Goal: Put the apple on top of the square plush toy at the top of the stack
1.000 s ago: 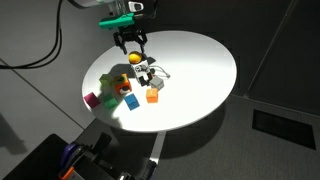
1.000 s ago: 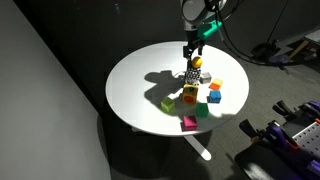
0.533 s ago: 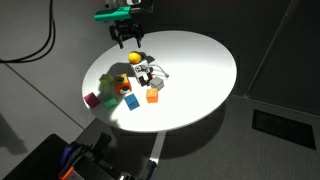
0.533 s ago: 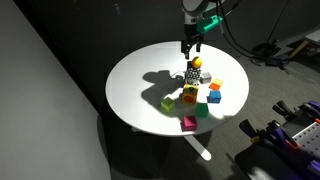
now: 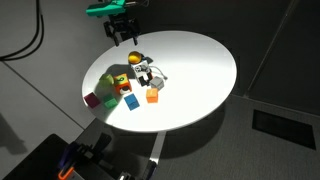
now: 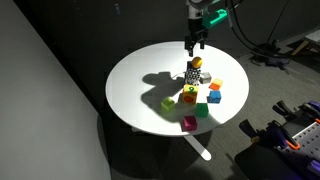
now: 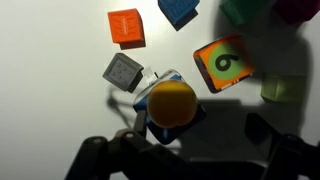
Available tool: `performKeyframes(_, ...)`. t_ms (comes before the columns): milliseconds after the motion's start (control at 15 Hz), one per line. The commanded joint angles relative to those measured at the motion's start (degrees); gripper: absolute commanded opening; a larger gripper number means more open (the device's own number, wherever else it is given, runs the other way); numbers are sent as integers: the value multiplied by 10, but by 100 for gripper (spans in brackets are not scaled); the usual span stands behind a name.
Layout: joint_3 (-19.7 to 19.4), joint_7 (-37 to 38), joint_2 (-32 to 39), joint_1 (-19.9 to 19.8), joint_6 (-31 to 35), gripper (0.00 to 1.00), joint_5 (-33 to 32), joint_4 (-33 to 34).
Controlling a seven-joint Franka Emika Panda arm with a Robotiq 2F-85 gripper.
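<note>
The yellow-orange apple (image 7: 172, 103) rests on the light blue and white square plush toy (image 7: 152, 124), which tops the stack (image 5: 146, 72) of black-and-white pieces. The apple shows in both exterior views (image 5: 136, 58) (image 6: 196, 62), and so does the stack (image 6: 193, 74). My gripper (image 5: 124, 36) hangs open and empty well above the apple, clear of it. It also shows in an exterior view (image 6: 196, 44). In the wrist view its dark fingers (image 7: 92, 156) frame the bottom of the picture, spread wide apart.
Loose blocks lie round the stack on the round white table (image 5: 200, 60): an orange cube (image 7: 125, 27), a grey cube (image 7: 123, 72), an orange number block (image 7: 220, 63), a blue cube (image 7: 178, 10), and green (image 5: 108, 100) and magenta (image 5: 92, 100) cubes near the table's edge.
My gripper has risen and drawn back from the stack, empty. The apple stays on the plush toy and has not moved.
</note>
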Motion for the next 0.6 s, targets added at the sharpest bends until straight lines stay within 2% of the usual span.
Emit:
performKeyframes(0, 2, 10, -56, -4, -9, 100, 0, -56)
performKeyframes(533, 2, 30, -110, -9, -72, 100, 9, -106)
